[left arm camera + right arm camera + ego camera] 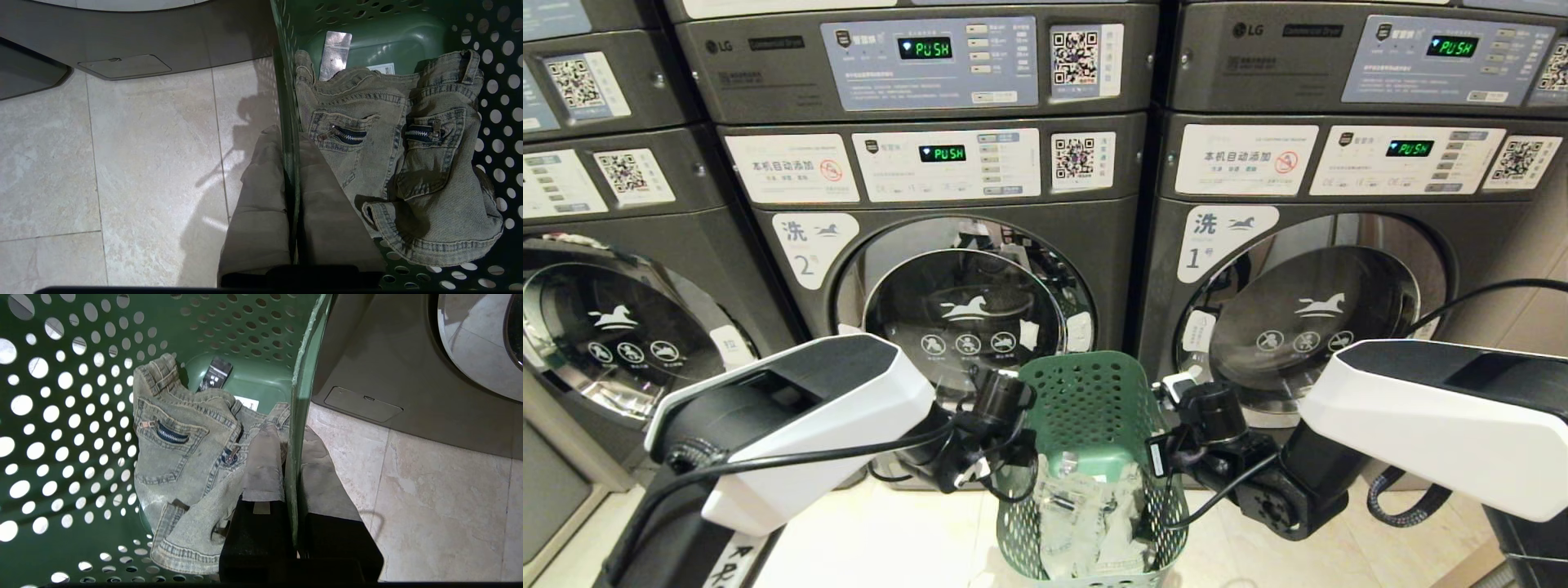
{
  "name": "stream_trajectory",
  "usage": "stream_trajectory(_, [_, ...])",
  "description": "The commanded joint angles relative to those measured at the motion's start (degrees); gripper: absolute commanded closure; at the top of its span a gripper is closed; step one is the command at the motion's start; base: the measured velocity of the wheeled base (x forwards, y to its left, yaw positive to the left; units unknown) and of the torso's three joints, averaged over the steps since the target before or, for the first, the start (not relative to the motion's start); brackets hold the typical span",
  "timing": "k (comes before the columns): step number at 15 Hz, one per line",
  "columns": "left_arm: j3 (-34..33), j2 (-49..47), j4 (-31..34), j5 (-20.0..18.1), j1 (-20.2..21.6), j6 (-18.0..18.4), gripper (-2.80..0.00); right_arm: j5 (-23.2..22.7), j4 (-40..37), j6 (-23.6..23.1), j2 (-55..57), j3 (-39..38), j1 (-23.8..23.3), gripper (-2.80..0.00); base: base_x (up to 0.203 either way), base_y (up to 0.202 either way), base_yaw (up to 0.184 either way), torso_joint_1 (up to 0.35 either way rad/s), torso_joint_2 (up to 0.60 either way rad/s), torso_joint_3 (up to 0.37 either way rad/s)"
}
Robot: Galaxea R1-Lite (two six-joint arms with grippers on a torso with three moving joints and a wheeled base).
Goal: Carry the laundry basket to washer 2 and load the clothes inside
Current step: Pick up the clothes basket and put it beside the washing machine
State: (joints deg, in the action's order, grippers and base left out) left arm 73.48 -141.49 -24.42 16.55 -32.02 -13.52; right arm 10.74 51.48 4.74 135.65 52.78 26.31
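Washer 2 (964,286) (LG) shows "PUSH".

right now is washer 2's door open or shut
Shut: washer 2 has its glass door flat in the chrome ring, horse logo facing out.

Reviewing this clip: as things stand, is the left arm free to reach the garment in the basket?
Probably not yet. The left gripper is shut on the laundry basket wall, as is the right gripper opposite. The clothes lie uncovered right beside it, but letting go would drop that side.
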Motion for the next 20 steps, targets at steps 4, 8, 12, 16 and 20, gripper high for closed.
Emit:
stream_trajectory(4, [2.7, -1.2, 1.4, 0.0, -0.1, 0.0, 0.0, 0.1, 0.3, 0.0, 0.7, 0.4, -0.5, 0.0, 0.0, 0.0, 0.0, 0.004, 0.0, -0.112])
stream_trajectory(8, [3.0, -1.6, 1.8, -0.2, -0.4, 0.2, 0.0, 0.2, 0.3, -0.4, 0.8, 0.7, -0.8, 0.0, 0.0, 0.0, 0.0, 0.003, 0.0, -0.191])
stream_trajectory(12, [4.4, -2.5, 1.9, -0.2, -1.0, 0.3, 0.0, 0.2, 0.3, -0.3, 1.1, 0.8, -1.4, 0.0, 0.0, 0.0, 0.0, 0.003, 0.0, -0.192])
stream_trajectory(16, [6.1, -3.8, 1.9, -0.3, -1.1, 0.3, 0.0, 0.2, 2.2, -0.5, 2.1, 0.8, -2.6, 0.0, 0.0, 0.0, 0.0, 0.004, 0.0, -0.197])
stream_trajectory(20, [8.1, -4.5, 2.8, -0.3, -1.2, 0.4, 0.0, 0.2, 4.4, -1.7, 3.2, 0.6, -2.8, 0.0, 0.0, 0.0, 0.0, 0.0, 0.0, -0.191])
